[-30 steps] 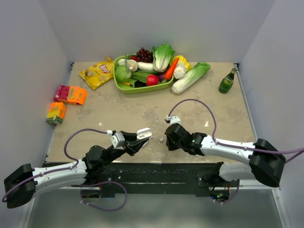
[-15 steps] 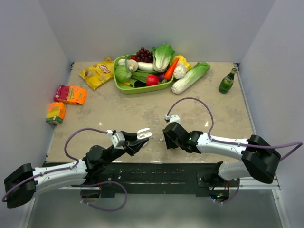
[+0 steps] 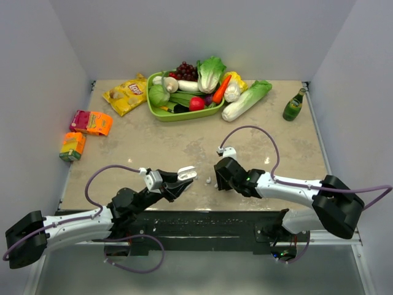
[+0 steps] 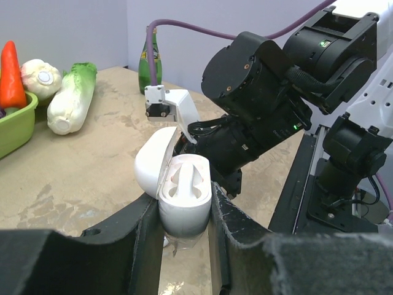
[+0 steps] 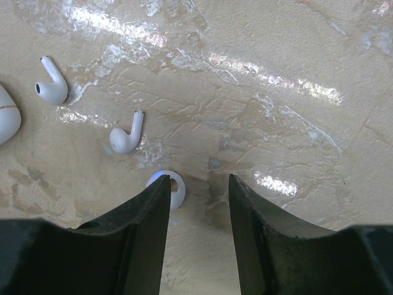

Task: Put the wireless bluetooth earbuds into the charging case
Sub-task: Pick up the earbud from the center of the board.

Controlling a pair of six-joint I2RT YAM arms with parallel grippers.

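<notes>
My left gripper (image 4: 184, 212) is shut on the white charging case (image 4: 185, 196), held upright above the table with its lid flipped open to the left. In the top view the case (image 3: 187, 174) sits at the left gripper (image 3: 177, 182), near the table's front edge. My right gripper (image 5: 199, 184) points down at the table, open, with nothing between its fingers. Two earbuds lie loose on the table: one (image 5: 51, 83) at the far left and one (image 5: 127, 135) nearer. A small white ring lies half hidden beside the left fingertip. From above, the right gripper (image 3: 219, 178) hangs just right of a white earbud (image 3: 209, 180).
The right arm's black wrist (image 4: 258, 104) is close behind the held case. A rounded white object (image 5: 6, 120) shows at the right wrist view's left edge. At the back stand a green tray (image 3: 153, 109) of vegetables, a chips bag (image 3: 126, 94), a cabbage (image 3: 245, 100) and a green bottle (image 3: 294, 105). Cartons (image 3: 91, 122) lie left.
The right arm has shifted slightly, its wrist settling just right of the small white earbud. The left arm and the case have stayed put.
</notes>
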